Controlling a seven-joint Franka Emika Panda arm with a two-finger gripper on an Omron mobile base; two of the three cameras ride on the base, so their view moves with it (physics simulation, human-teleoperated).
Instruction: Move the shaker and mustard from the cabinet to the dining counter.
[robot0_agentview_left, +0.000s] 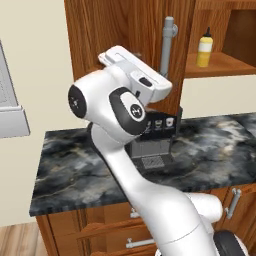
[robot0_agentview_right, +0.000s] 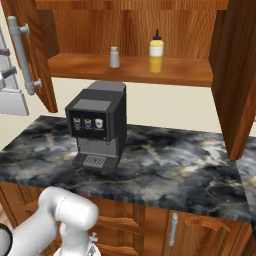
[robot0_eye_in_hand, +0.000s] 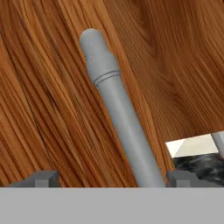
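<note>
A plain cream wall (robot0_agentview_right: 165, 107) is seen behind the worktop, between the stone surface and the wooden shelf above. A dark coffee machine (robot0_agentview_right: 97, 125) with three small front labels and a drip grille is set on the stone, close to the wall. Below the slab, brown wooden drawer fronts (robot0_agentview_left: 107, 230) and a door with a short grey handle (robot0_agentview_right: 172, 229) are seen. A strip of light wooden floor (robot0_agentview_left: 17, 240) is visible at the lower left. A pale grey moulded frame (robot0_agentview_left: 10, 107) is fixed to the wall at the left. Lighting is even and soft.
</note>
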